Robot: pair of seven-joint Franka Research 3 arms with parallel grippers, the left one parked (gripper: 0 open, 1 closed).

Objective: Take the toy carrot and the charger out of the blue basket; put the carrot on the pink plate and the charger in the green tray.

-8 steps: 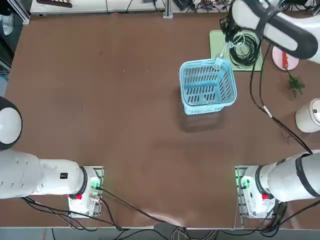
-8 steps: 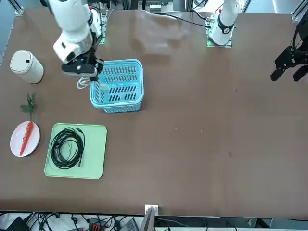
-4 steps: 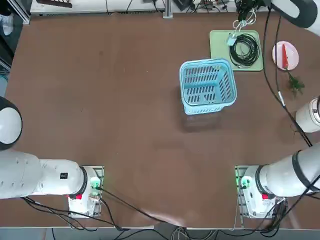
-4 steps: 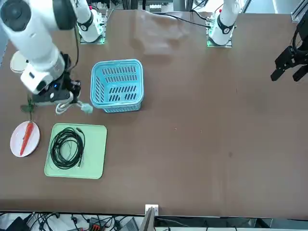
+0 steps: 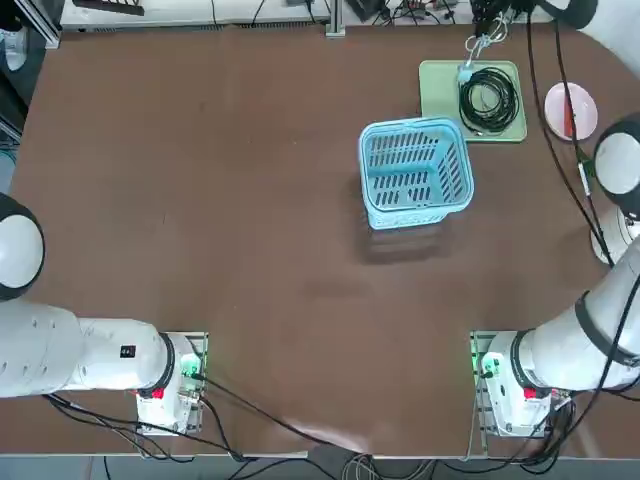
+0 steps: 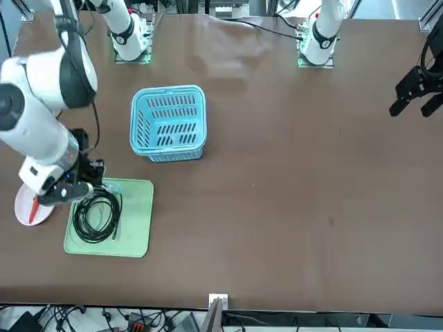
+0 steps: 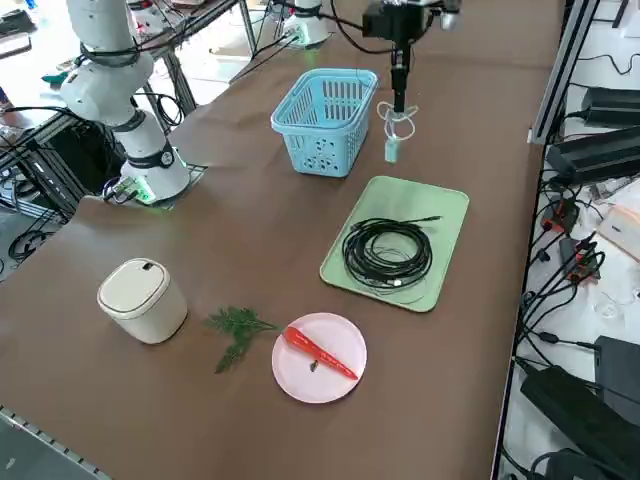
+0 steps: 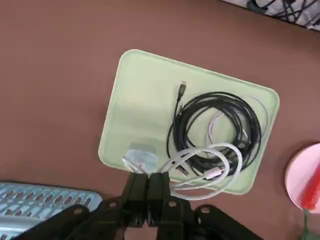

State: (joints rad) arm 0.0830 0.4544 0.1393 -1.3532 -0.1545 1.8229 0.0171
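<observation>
My right gripper (image 7: 399,92) hangs above the green tray (image 7: 442,205), shut on the charger's thin white cable (image 8: 202,161). The small plug block (image 7: 392,150) dangles below the fingers, over a corner of the tray (image 8: 145,95) in the wrist view. The red-orange toy carrot (image 7: 320,350) lies on the pink plate (image 7: 300,385). A green leafy tuft (image 7: 236,327) lies on the table beside the plate. The blue basket (image 5: 415,173) stands next to the tray and looks empty.
A coiled black cable (image 7: 388,252) fills much of the tray. A white lidded canister (image 7: 140,298) stands near the leafy tuft. Cables and power strips run along the table's far edge (image 7: 560,250).
My gripper has carried the charger away from the basket's rim and across to above the green tray. The basket, plate and carrot have not moved.
</observation>
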